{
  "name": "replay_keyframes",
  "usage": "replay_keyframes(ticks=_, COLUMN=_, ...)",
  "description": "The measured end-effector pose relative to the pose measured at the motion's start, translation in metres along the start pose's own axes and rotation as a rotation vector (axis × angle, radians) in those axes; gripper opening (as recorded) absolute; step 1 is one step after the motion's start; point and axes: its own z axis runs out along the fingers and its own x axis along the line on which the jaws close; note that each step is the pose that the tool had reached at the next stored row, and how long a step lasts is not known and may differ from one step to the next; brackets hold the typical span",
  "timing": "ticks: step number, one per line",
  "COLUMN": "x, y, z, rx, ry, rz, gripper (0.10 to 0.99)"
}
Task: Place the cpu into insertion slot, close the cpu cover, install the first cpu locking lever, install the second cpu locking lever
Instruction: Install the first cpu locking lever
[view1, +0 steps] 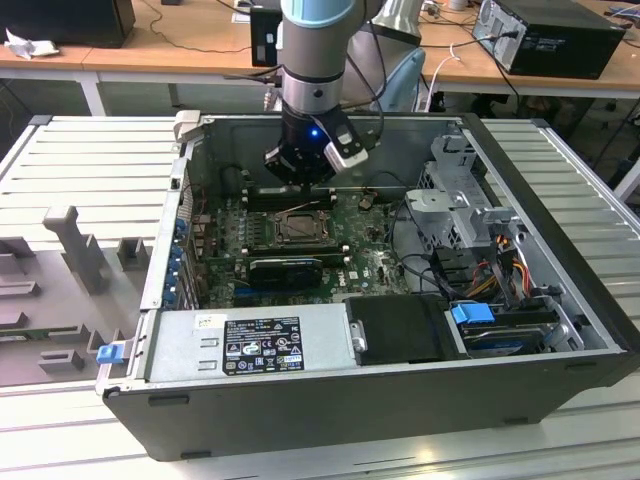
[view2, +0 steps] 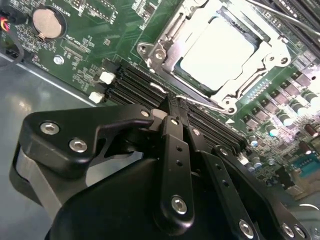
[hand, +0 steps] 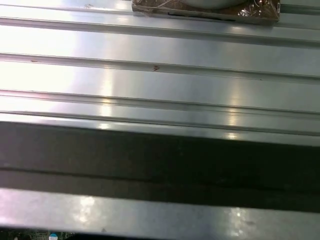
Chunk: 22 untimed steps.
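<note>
cpu (view2: 216, 52), pale silver face, framed by cpu cover (view2: 165, 47)

1. I was looking at a lab or robotics workshop.
2. An opened desktop computer case (view1: 380, 400) lay on a ribbed aluminium table (view1: 90, 160), motherboard (view1: 370, 265) exposed.
3. Wooden desks (view1: 170, 50) stood behind, with cables and another black computer tower (view1: 555, 35).
4. Grey fixture blocks (view1: 75, 245) sat on the table at the exterior view's left.
</note>
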Motion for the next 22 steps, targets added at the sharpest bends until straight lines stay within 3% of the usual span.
replay_keyframes(ticks=4, x=-0.0042, y=-0.0005, z=0.0019, rx=0.000, ry=-0.0011, rz=0.015, gripper=0.106)
replay_keyframes(ticks=22, x=-0.0048, y=-0.0030, z=0.0094, rx=0.001, ry=-0.0017, rz=0.022, gripper=0.106)
